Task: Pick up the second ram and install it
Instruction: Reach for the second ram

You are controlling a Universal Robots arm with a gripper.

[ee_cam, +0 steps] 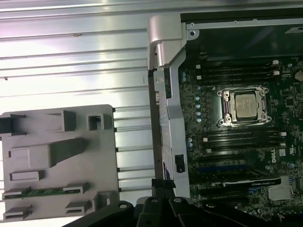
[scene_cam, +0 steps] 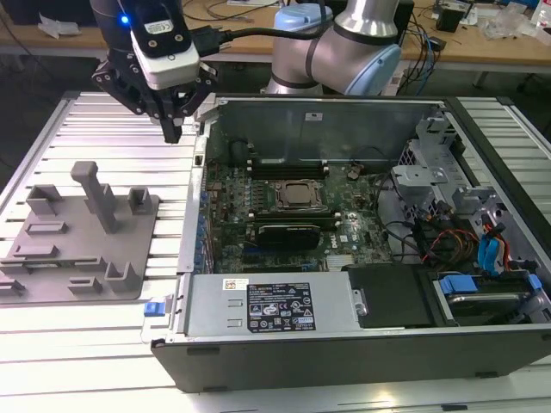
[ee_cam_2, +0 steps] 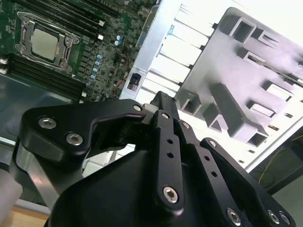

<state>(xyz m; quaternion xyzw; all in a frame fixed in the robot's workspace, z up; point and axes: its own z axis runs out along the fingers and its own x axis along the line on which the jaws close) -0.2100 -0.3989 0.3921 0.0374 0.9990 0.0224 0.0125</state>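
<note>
Ribbed aluminium tabletop (scene_cam: 86,344) carries a grey plastic fixture plate (scene_cam: 77,249) beside an open black computer case (scene_cam: 344,360). Thin green ram stick (ee_cam: 45,191) sits slotted near the plate's edge, untouched. Black gripper (scene_cam: 175,131) hovers near the case's corner, fingers together, empty. Descending shut, it could knock the stick askew.

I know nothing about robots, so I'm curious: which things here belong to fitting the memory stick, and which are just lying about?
Belonging to the job: thin green circuit-board memory stick lying in the grey plastic fixture plate; black robot gripper; long black motherboard slots inside the open metal computer case.

Just lying about: silver processor socket; blue and orange cable bundle; ribbed aluminium table.
</note>
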